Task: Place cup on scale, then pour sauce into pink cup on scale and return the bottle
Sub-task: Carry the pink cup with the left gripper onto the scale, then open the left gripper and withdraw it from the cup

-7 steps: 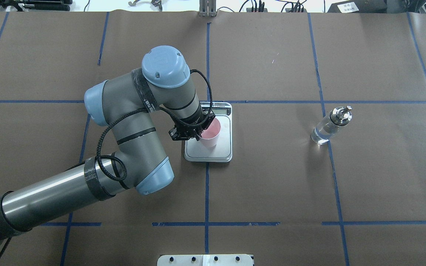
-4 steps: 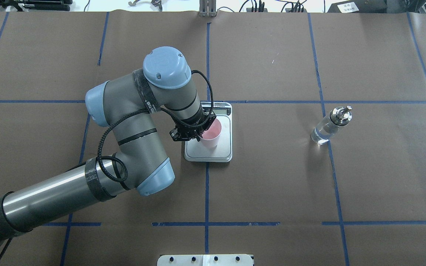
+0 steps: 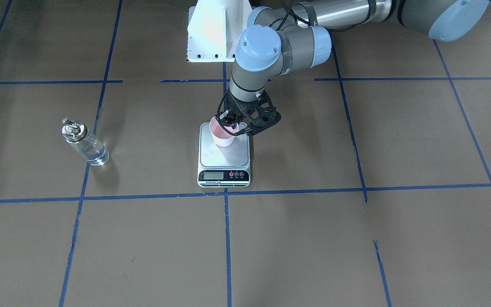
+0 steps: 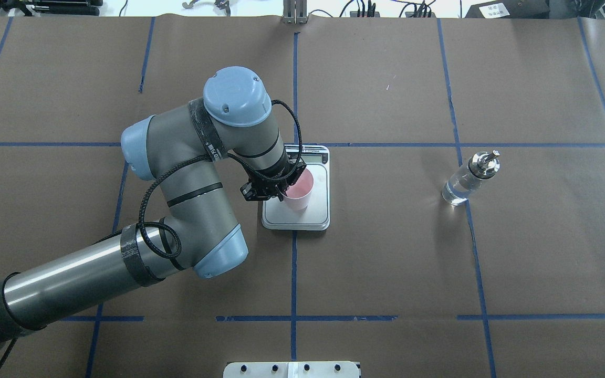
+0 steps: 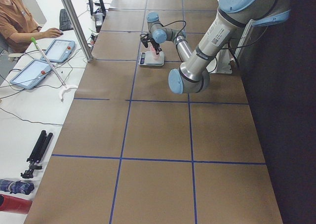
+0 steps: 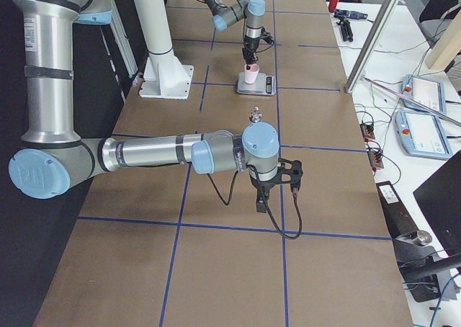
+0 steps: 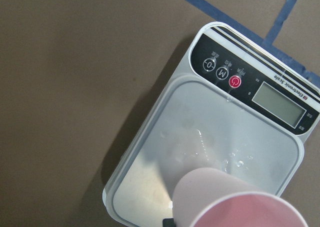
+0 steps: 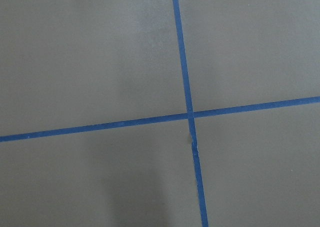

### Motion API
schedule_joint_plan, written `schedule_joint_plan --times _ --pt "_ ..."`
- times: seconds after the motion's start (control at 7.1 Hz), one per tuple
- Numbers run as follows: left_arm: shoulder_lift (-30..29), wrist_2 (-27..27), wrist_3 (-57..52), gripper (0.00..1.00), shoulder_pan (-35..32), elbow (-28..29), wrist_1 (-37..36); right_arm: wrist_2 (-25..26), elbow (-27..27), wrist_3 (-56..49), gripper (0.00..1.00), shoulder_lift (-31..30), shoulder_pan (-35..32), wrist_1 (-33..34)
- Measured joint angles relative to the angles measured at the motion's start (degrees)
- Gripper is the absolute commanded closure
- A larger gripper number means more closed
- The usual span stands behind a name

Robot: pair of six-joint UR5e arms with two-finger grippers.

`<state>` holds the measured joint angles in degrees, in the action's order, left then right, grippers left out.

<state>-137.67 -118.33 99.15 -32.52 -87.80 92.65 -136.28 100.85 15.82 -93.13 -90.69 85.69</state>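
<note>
The pink cup [image 4: 299,191] stands over the silver platform of the scale [image 4: 319,211], toward its left rear part. My left gripper [image 4: 284,189] is shut on the cup's rim on the side nearest the arm. The front view shows the cup [image 3: 223,135] low on the scale [image 3: 224,161] under the left gripper [image 3: 232,127]; whether its base rests on the platform I cannot tell. In the left wrist view the cup [image 7: 235,202] fills the lower right above the scale [image 7: 200,132]. The bottle [image 4: 465,181] with clear sauce stands upright far to the right. My right gripper [image 6: 277,192] hangs over bare table; its state I cannot tell.
Brown paper with blue tape lines [image 4: 293,273] covers the table. A white mounting plate [image 4: 292,369] sits at the near edge. A person sits at a side desk with tablets [image 5: 44,61] beyond the far edge. The right wrist view shows only paper and a tape cross [image 8: 190,112].
The left arm shifted very slightly to the right about a second ago, then held still. Cup, scale and bottle stay where they were.
</note>
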Motion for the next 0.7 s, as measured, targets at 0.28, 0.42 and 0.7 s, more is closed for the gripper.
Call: schedule_joint_plan --times 0.28,0.42,0.7 --pt "0.06 0.08 0.13 0.0 0.0 -0.1 0.03 0.14 0.19 0.0 0.0 -0.03 -0.01 0.0" --pt "-0.02 0.2 0.09 0.0 0.0 -0.24 0.06 0.17 0.21 0.0 0.0 -0.03 -0.01 0.02" --pt "0.24 0.4 -0.28 0.0 -0.22 -2.51 -0.52 -0.11 0.31 0.0 0.0 -0.02 -0.01 0.16"
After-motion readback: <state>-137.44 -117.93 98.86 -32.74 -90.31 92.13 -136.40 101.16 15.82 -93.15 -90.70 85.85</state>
